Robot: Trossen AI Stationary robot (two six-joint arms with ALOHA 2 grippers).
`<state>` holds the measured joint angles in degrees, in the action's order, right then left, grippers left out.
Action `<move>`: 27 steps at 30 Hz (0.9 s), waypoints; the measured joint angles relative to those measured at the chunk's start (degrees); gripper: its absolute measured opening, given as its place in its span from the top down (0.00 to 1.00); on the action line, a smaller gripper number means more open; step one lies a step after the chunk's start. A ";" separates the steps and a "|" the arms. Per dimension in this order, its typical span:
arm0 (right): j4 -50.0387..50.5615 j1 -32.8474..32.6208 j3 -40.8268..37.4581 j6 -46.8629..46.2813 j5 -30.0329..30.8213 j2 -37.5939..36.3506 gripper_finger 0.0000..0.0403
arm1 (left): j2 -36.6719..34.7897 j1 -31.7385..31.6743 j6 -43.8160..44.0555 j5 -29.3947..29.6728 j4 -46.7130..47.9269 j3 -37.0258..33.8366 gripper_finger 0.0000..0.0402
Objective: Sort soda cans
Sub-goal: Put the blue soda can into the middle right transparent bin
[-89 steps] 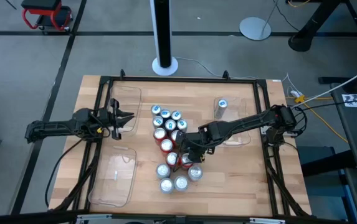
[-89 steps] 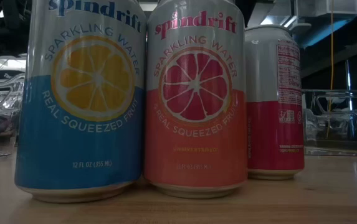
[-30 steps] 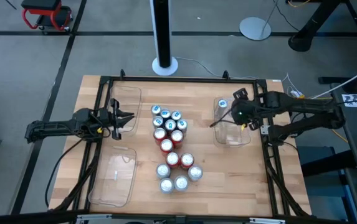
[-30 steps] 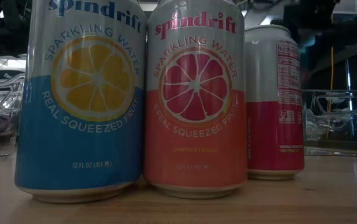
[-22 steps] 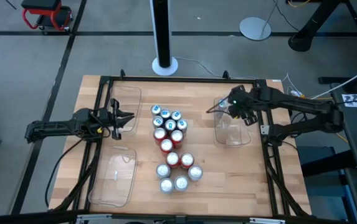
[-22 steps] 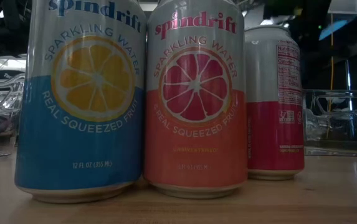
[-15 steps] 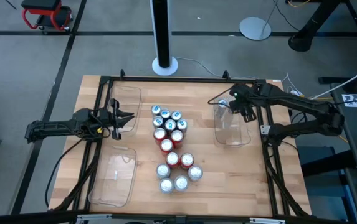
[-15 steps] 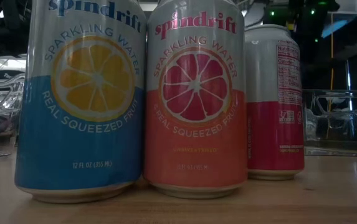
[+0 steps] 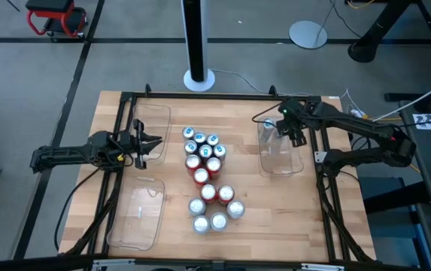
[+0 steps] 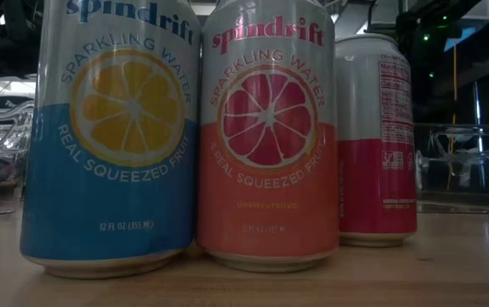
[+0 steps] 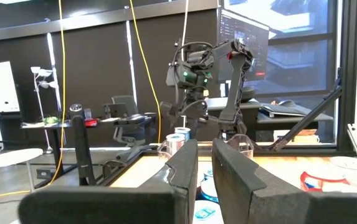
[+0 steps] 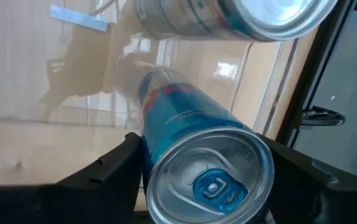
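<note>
Several soda cans (image 9: 207, 177) stand upright in a cluster at the table's middle. The low view shows three of them close up: blue (image 10: 107, 136), pink-red (image 10: 268, 136) and red (image 10: 376, 141). My right gripper (image 9: 286, 126) is over the far right clear tray (image 9: 279, 162), opening to let go of a blue can (image 12: 209, 180). Another can (image 12: 228, 18) is in that tray (image 9: 268, 128). My left gripper (image 9: 152, 142) waits at the table's left, its fingers (image 11: 204, 162) shut to a narrow slit on nothing. My right gripper is loosening its two fingers from the blue can, one finger (image 12: 103, 171) on each side of the can's upper end just below the silver top (image 12: 184, 149). The fingers come from above, pointing down. The can's body reaches down into the tray; whether its base rests there I cannot tell.
Two more clear trays lie on the left side, one far (image 9: 151, 120) and one near (image 9: 136, 218). A black frame (image 9: 215, 95) runs round the table's edges. Bare wood lies between the can cluster and the right tray.
My right gripper, now letting go of the blue can, has carried it over the far right tray and moved a little toward the table's far edge, next to the can standing there. The cluster and my left arm have kept still.
</note>
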<state>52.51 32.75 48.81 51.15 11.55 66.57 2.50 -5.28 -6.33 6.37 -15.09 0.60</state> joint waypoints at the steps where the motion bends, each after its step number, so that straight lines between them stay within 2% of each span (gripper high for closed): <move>1: -0.28 -0.06 -0.10 0.23 0.22 0.00 0.30 | 0.00 0.00 -0.01 0.00 0.00 0.00 0.90; 11: -1.58 -0.08 0.97 0.60 1.35 0.07 0.22 | 0.00 0.00 -0.04 0.00 0.62 0.00 0.90; 23: 2.98 -0.11 8.73 0.06 1.16 0.04 0.22 | 0.00 -0.01 -0.04 0.00 1.18 0.00 0.90; 27: 6.67 -0.33 13.12 -4.16 -2.04 0.04 0.22 | 0.02 -0.02 0.15 0.00 1.09 0.00 0.90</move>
<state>59.18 32.42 61.94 46.98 9.51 66.61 2.52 -5.30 -6.17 6.37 -14.00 0.60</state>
